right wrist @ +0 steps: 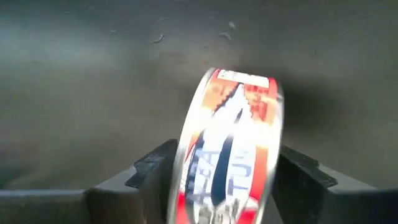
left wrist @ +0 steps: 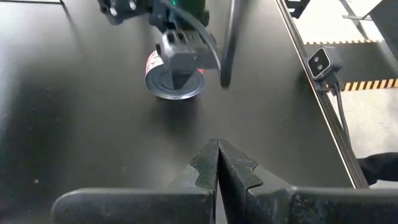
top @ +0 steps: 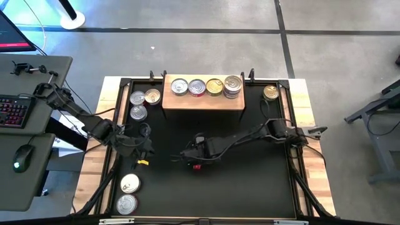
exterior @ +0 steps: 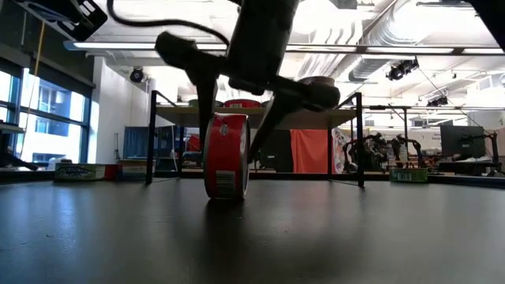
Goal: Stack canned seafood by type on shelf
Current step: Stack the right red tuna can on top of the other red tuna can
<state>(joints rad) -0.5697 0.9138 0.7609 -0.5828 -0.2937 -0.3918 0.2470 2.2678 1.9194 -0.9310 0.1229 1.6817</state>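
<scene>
A red-labelled can [exterior: 226, 158] stands on edge on the black mat [top: 250, 181] at mid-table, and my right gripper [right wrist: 227, 168] is shut on it from above. In the left wrist view the can's silver face [left wrist: 163, 88] shows. My left gripper [left wrist: 217, 169] is shut on nothing, above the mat's left part [top: 145, 149]. The wooden shelf [top: 203, 102] at the far edge carries a row of cans [top: 197, 87], with a stack [top: 232, 85] at its right end. My right gripper pinches the red can by its two flat faces, one finger [left wrist: 180, 65] on the silver face [left wrist: 171, 92] and one on the opposite face. The fingers point steeply down from above. The can stands upright on its rim [exterior: 225, 196], which is at the mat.
Three loose cans [top: 138, 112] lie on the mat left of the shelf, two [top: 128, 194] near the front left corner, and one [top: 270, 92] right of the shelf. A black frame [top: 294, 144] borders the mat. A desk with keyboard [top: 12, 109] stands at the left.
</scene>
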